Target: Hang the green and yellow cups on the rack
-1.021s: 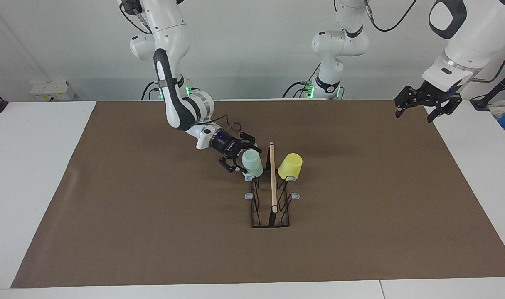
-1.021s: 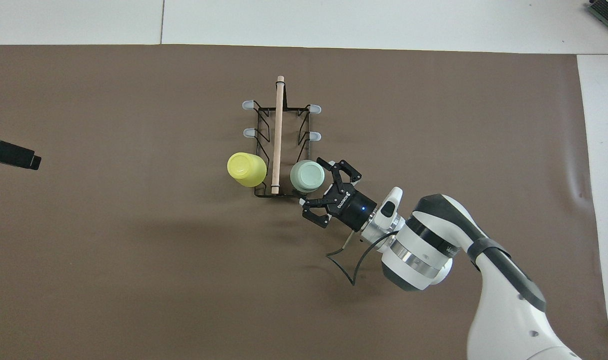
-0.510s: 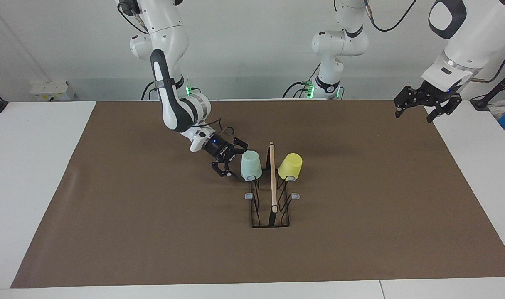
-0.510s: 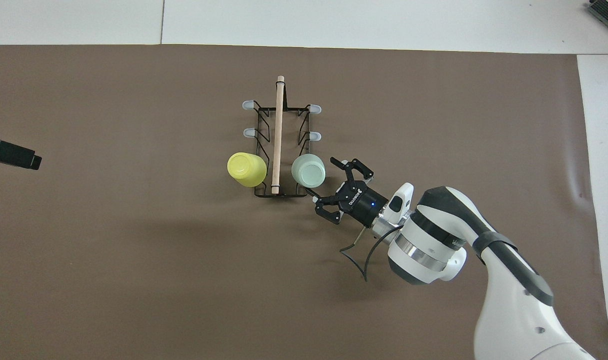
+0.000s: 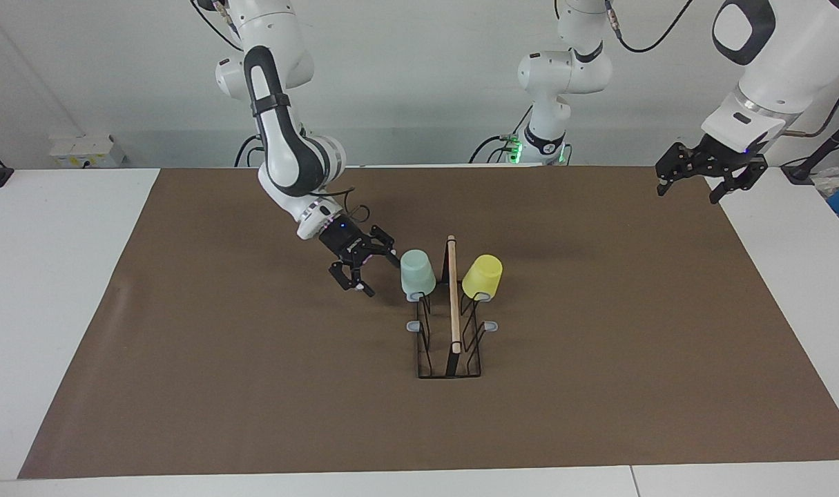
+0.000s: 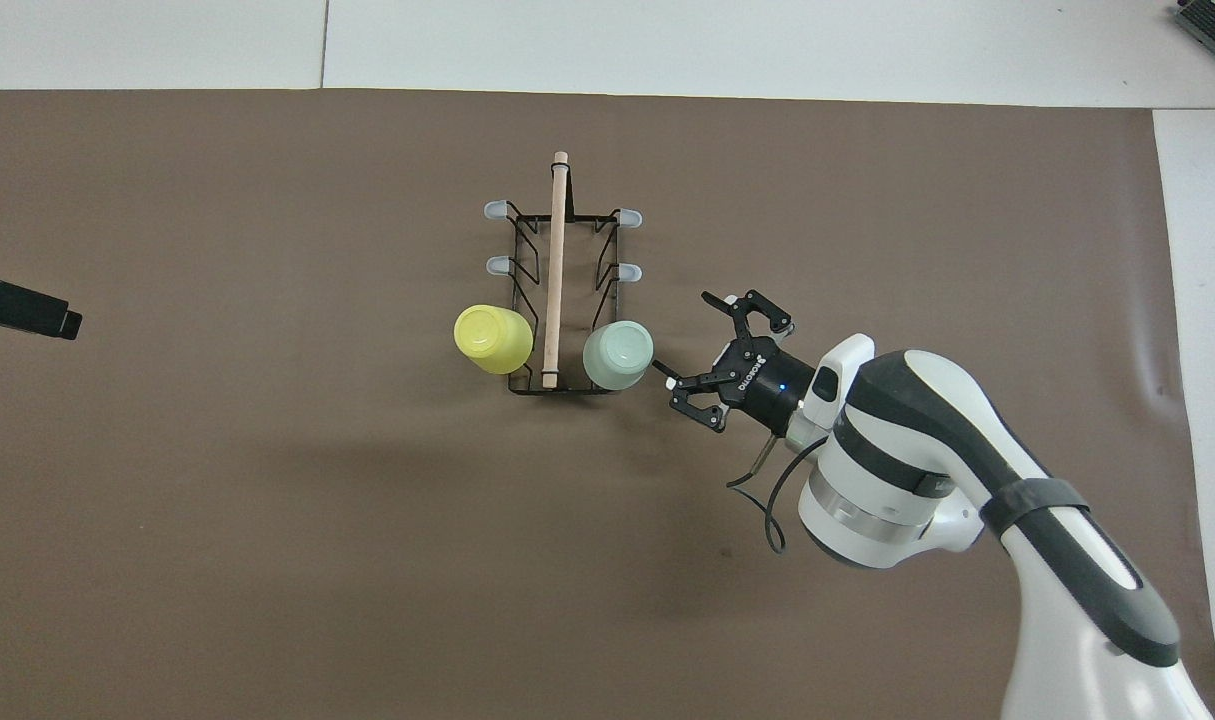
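The rack (image 5: 450, 324) stands on the brown mat (image 5: 253, 386) that covers the middle of the counter (image 5: 53, 276), its wooden rod (image 5: 452, 293) running along the top away from the robots. The green cup (image 5: 417, 275) hangs upside down on the rack's prong nearest the robots on the side toward the right arm's end of the counter, and the yellow cup (image 5: 483, 277) hangs likewise on the matching prong on the side toward the left arm's end; the rod lies between them. The right gripper (image 5: 372, 275) is just beside the rack, close to the green cup, its fingers (image 5: 359, 288) spread wide and holding nothing. The left gripper (image 5: 688, 190) waits well apart from the rack, over the mat's edge at the left arm's end of the counter, its fingers also spread and empty. The facing view shows the cups tilted outward on their prongs and a fingertip of the right gripper right at the green cup's edge. The overhead view shows the cups' round bases, yellow (image 6: 492, 338) and green (image 6: 618, 355), and four bare grey-tipped prongs (image 6: 495, 210) farther from the robots on the rack (image 6: 567, 300); there the right gripper (image 6: 722, 350) appears whole, while of the left gripper (image 6: 27, 310) only a dark tip enters at the picture's edge.
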